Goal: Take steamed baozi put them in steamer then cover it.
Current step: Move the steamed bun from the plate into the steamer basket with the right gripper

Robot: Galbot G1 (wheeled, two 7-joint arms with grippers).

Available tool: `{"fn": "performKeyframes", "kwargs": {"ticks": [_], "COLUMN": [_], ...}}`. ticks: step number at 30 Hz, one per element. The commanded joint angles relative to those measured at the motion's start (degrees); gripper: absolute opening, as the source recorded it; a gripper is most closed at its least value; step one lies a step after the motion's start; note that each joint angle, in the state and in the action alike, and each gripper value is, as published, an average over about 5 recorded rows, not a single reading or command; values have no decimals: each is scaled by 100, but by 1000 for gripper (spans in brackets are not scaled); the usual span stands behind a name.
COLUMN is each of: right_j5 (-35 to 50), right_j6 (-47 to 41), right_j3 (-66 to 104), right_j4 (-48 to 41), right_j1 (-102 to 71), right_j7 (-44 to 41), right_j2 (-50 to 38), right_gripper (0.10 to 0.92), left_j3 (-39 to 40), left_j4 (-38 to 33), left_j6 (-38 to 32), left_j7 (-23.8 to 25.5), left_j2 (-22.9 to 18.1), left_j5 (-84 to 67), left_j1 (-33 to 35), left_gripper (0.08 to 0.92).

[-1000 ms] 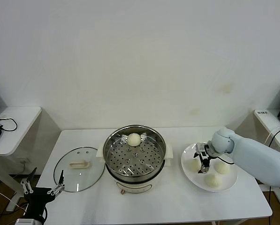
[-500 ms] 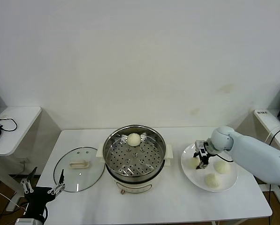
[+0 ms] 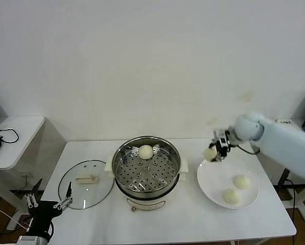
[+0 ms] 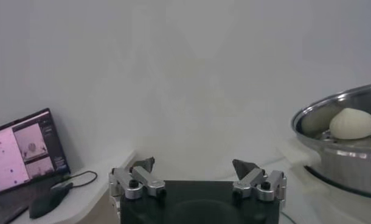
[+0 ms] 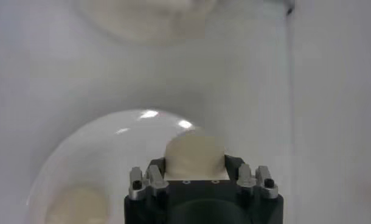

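right gripper (image 3: 216,150): up in the air past the far left edge of the white plate (image 3: 213,185), between the plate and the steamer (image 3: 147,168). its fingers (image 5: 156,180) are squeezed around one bun.
held bun (image 3: 210,154): a cream-white baozi stuck between the fingers, lifted off the plate. in the right wrist view it sits right in the middle of the two fingers, with the plate under it.
two buns on plate (image 3: 241,181): both lie on the right half of the plate, below the fingers and off to the right of them. they are close to each other but not touching.
bun in steamer (image 3: 145,151): it rests on the holey floor of the steamer, near the back wall, well to the left of the right gripper.
steamer: a shiny round basket on a cream pot, in the middle of the table (image 3: 193,219), with its top open.
cover (image 3: 86,177): the glass lid lies flat on the table left of the steamer, handle up.
left gripper (image 3: 49,203): up in the air at the near left corner of the table, just by the lid's near edge. its fingers (image 4: 140,164) are spread apart with nothing in them.
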Motion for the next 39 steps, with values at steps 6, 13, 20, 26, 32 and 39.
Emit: {"fn": "performKeyframes", "kwargs": {"ticks": [6, 13, 20, 26, 32, 39], "right_j5": [2356, 3016, 2983, 2901, 2674, 2540], "right_j6": [-1128, -1564, -1721, -1783, -1805, -1878], "right_j3": [-1074, -995, -1116, -1142, -1224, -1318], "right_j4": [1147, 740, -18, -393, -643, -677], "right_j1": [2245, 1787, 1237, 862, 719, 674], "right_j7": [682, 1347, 1565, 1603, 1572, 1504], "right_j2": [1206, 2630, 3584, 3961, 4173, 4177], "right_gripper": [627, 628, 628, 628, 628, 628], "left_j3": [-25, -159, -288, -337, -343, -331], "left_j4": [13, -12, -79, -86, -108, -95], "left_j6": [15, 22, 29, 11, 7, 6], "left_j7": [10, 18, 25, 23, 23, 23], "left_j2": [89, 88, 45, -18, -64, -79], "left_j5": [-74, -147, -181, -203, -209, -220], "left_j1": [-92, -115, -118, -79, -80, -99], "left_gripper": [823, 823, 823, 823, 823, 823]}}
